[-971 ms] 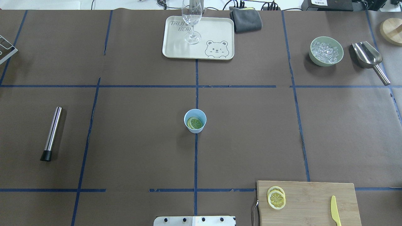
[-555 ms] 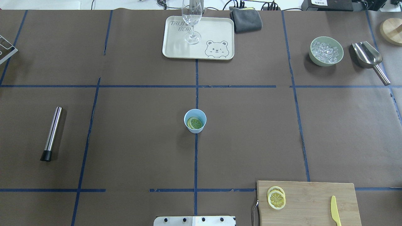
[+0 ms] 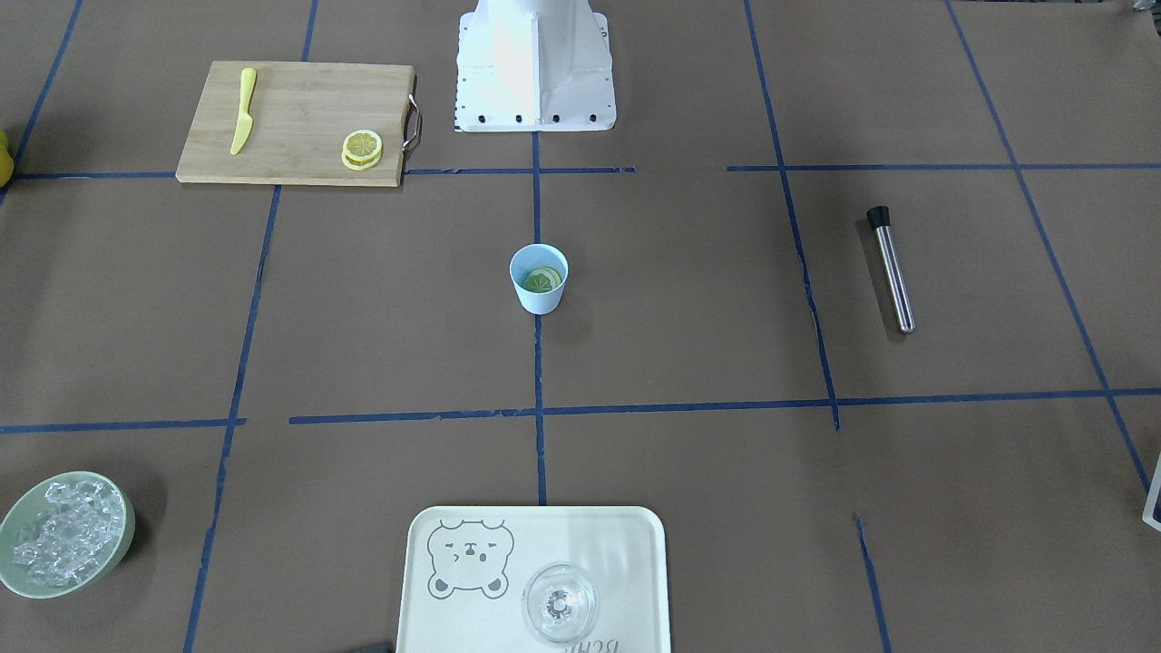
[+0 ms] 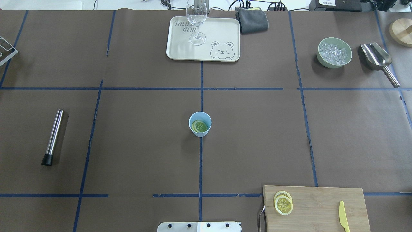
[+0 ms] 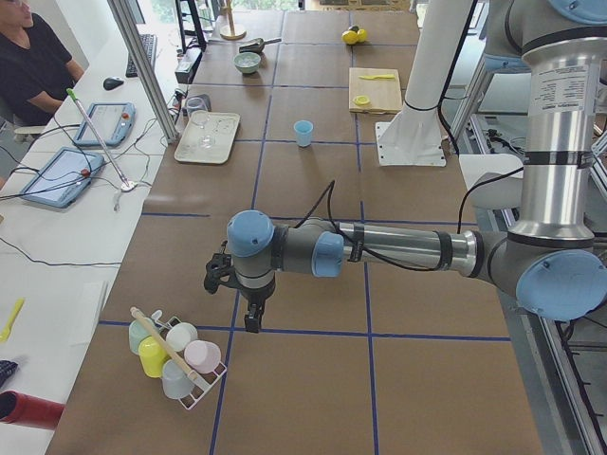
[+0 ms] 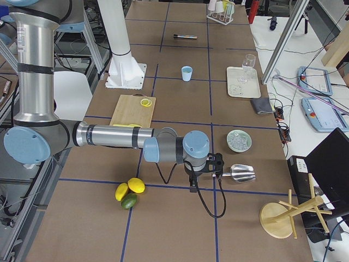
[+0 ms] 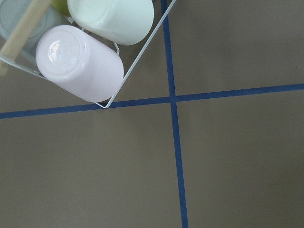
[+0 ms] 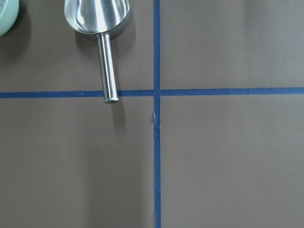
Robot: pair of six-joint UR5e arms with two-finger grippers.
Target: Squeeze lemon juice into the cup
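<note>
Light-blue cup [image 4: 200, 124] stands mid table [image 4: 128, 145] on the centre tape line, reachable by both arms | lemon slice [image 4: 195, 125] lies inside, seemingly beside something green | left tool [image 5: 252, 320], right tool [image 6: 193, 184] hang at table ends, grip: both empty, open or shut we cannot tell | spare slices [image 4: 283, 203] on board [image 4: 322, 206]

Cream tray [image 4: 222, 29]: lettering "TRI…" above "BEA…", partly hidden behind the wine glass [image 4: 196, 16]; nothing else legible

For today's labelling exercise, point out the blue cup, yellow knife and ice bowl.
blue cup [image 4: 201, 134], overhead view, near outer wall.
yellow knife [image 4: 343, 213], overhead view, middle of blade.
ice bowl [image 4: 332, 65], overhead view, green front wall.
</note>
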